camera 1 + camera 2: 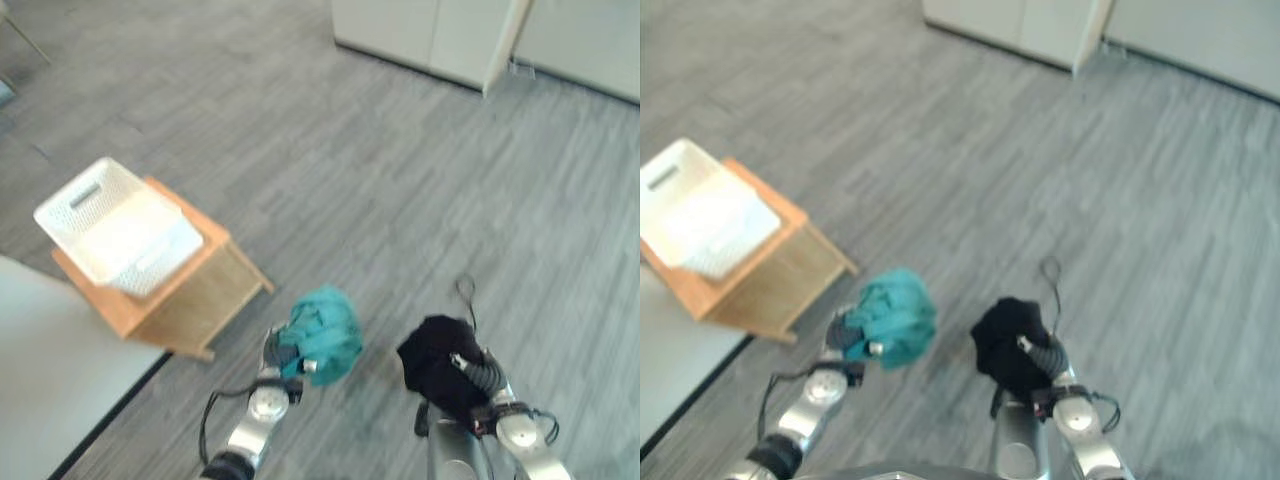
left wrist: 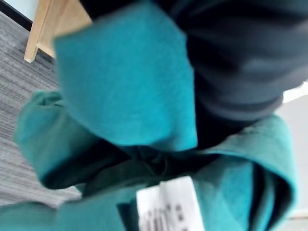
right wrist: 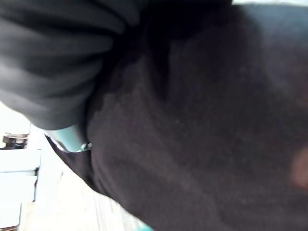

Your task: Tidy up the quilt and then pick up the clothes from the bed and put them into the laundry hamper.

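A bunched teal garment [image 1: 325,335] hangs above the grey floor, and my left hand [image 1: 275,350] is shut on it, with a silver finger showing against the cloth. The left wrist view shows the teal garment [image 2: 125,86] from very close, with a white label, against the hand's dark cover [image 2: 240,53]. My right hand [image 1: 482,378] is shut on a crumpled black garment [image 1: 435,362], also held off the floor. That black garment [image 3: 202,130] lies against the dark cover in the right wrist view. A white slotted laundry hamper [image 1: 85,200] stands at the left on a low wooden table [image 1: 200,290].
A pale wall with a dark lower edge lies at the lower left, beside the wooden table. White cabinets [image 1: 440,35] line the far wall. Grey plank floor [image 1: 400,180] stretches between them.
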